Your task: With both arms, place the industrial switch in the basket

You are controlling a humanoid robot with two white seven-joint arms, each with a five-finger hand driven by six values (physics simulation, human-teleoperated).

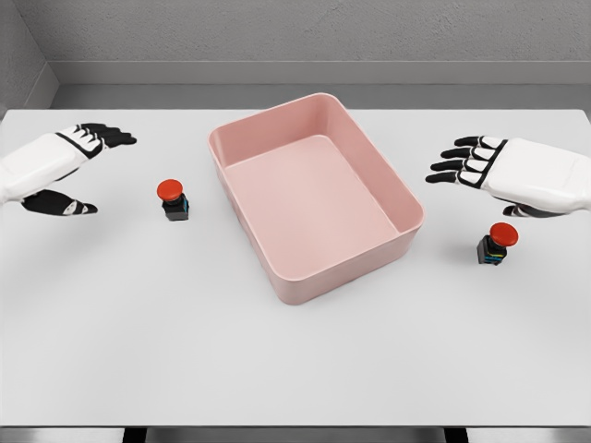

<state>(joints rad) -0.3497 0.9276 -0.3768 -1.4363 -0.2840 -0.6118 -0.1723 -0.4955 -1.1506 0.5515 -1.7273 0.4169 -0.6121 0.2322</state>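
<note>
Nearest to you on the flat white table (pixel 295 369) is the right-hand industrial switch (pixel 496 244), a small black block with a red mushroom button on top, standing upright just off the near right corner of the pink rectangular plastic basket (pixel 277 263). You can see the right hand (pixel 503 171) hovering just beyond and above that switch, its black fingers spread and relaxed, gripping nothing and pointing left toward the basket. Across the table, a second switch of the same kind (pixel 174 199) stands upright just left of the basket's left wall, not touching it. Your left hand (pixel 65 171) sits farther left, near the table's left edge, fingers and thumb apart and holding nothing. You'll find the basket in the middle, turned at an angle, with both switches outside it.
</note>
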